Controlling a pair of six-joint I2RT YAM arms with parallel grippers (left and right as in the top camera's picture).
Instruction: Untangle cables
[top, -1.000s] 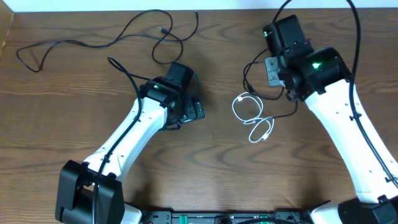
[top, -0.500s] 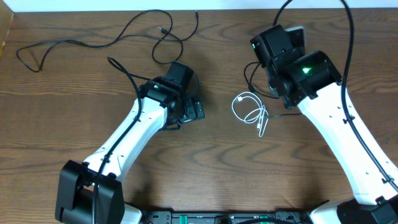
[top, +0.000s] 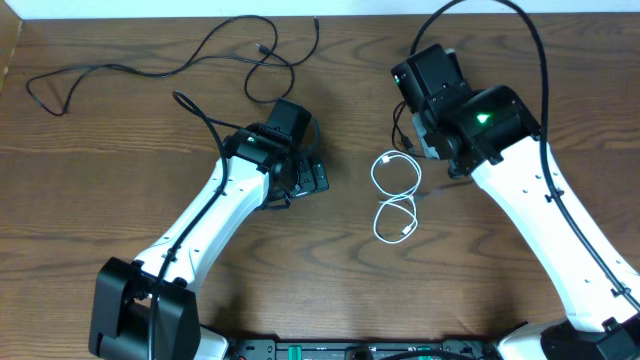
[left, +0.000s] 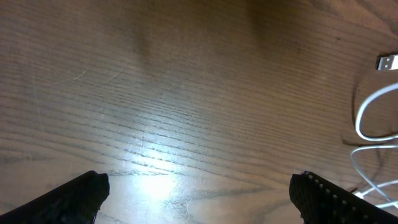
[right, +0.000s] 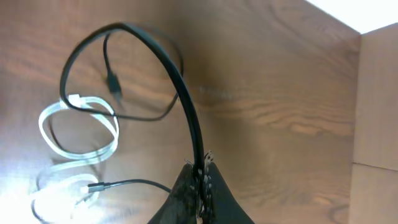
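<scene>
A long black cable (top: 150, 62) trails along the far left of the table. In the middle, the white cable (top: 396, 190) lies in two loops, also visible at the left of the right wrist view (right: 81, 124) and at the right edge of the left wrist view (left: 373, 118). My right gripper (right: 200, 171) is shut on a second black cable (right: 180, 81), which arcs up from the jaws and loops over the white one; its plug (right: 114, 81) hangs free. From overhead this gripper (top: 432, 135) sits just right of the white loops. My left gripper (left: 199, 193) hovers open over bare wood, left of the white cable.
The left arm (top: 220, 215) reaches diagonally from the front left, its gripper (top: 305, 175) near the table's middle. The right arm (top: 540, 210) comes in from the front right, its thick black cord arching above it. The table's far edge (top: 360, 14) is close behind.
My right gripper has moved a little toward the front with the black cable. The white cable has spread from a bunch into two loops. The left arm has not moved.
</scene>
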